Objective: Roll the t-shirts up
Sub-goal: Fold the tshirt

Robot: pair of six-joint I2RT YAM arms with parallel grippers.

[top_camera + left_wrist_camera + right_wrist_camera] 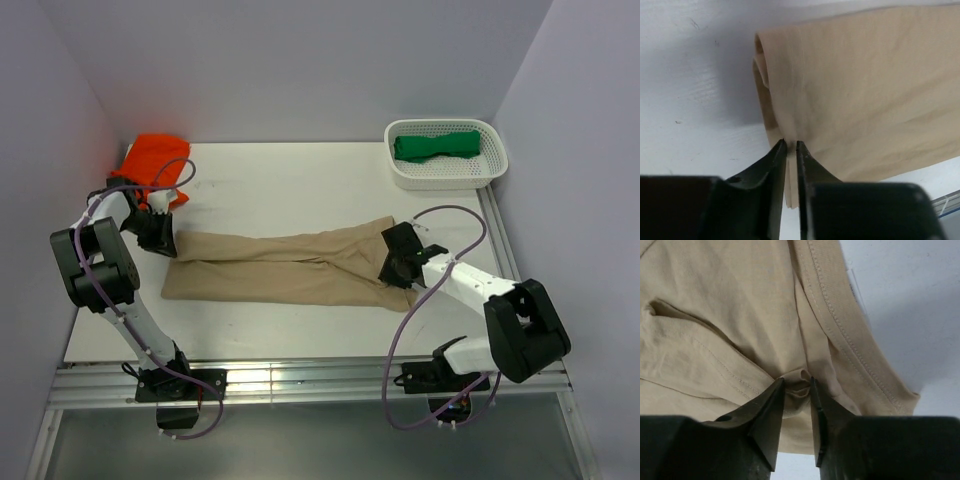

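Observation:
The tan t-shirt (290,265) lies flat as a long folded strip across the table. At its left end my left gripper (160,238) has its jaws a narrow slit apart, with the cloth's folded edge (865,90) loose between them (791,145). My right gripper (395,262) is at the hem end, jaws parted around a small bunch of the tan cloth (715,315) that sits between the fingertips (797,382). An orange t-shirt (155,165) lies crumpled at the back left. A green t-shirt (435,145) lies in the basket.
The white perforated basket (445,182) stands at the back right corner. Lilac walls close in the table at the left, back and right. A metal rail runs along the near edge by the arm bases.

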